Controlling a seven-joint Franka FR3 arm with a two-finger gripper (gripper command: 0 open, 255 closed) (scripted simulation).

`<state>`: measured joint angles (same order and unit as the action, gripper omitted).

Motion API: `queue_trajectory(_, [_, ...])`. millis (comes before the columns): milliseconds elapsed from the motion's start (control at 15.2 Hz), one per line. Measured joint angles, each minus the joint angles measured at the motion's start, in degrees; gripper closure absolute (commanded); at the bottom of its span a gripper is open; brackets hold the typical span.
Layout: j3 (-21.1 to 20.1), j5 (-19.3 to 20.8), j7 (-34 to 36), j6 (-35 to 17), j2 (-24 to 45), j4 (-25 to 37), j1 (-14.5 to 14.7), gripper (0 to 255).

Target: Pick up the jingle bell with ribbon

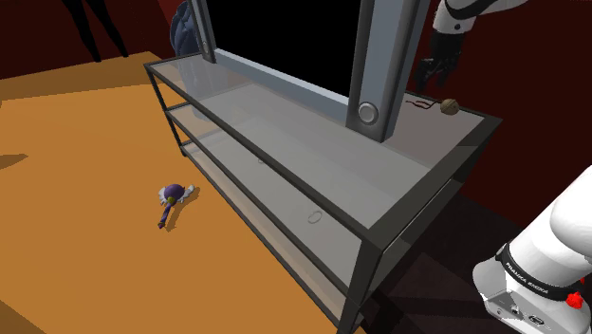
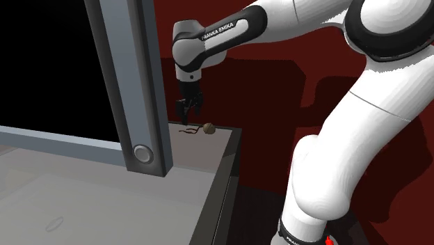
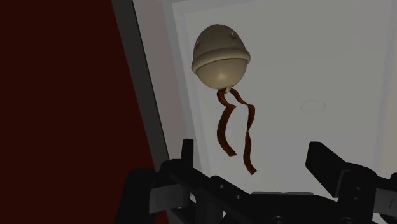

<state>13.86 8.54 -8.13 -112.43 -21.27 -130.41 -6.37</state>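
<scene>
We see a tan jingle bell (image 3: 221, 56) with dark red ribbon (image 3: 249, 121) at the far right corner of the glassy worktop (image 1: 313, 142), our pincer (image 2: 188, 115) just above it, fingers spread, holding nothing, dark red wall (image 2: 292, 90) behind, orange floor (image 1: 76, 171) left, black area (image 1: 285, 38) beyond a grey post (image 1: 384, 47)

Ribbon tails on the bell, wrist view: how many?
2. Both run from the bell toward the gripper: the shorter tail on the side of the dark shelf rim, the longer tail beside it. None looks hidden.
</scene>
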Motion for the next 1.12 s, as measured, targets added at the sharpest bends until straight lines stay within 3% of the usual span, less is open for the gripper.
queue_trajectory(528, [0.76, 0.33, -0.04, -6.05, 2.44, -3.72, -0.23, 0])
queue_trajectory(594, [0.76, 0.36, 0.00, -6.28, 2.38, -4.01, -0.24, 255])
queue_trajectory(1122, [0.78, 0.44, 0.06, -6.57, 2.23, -4.33, -0.29, 255])
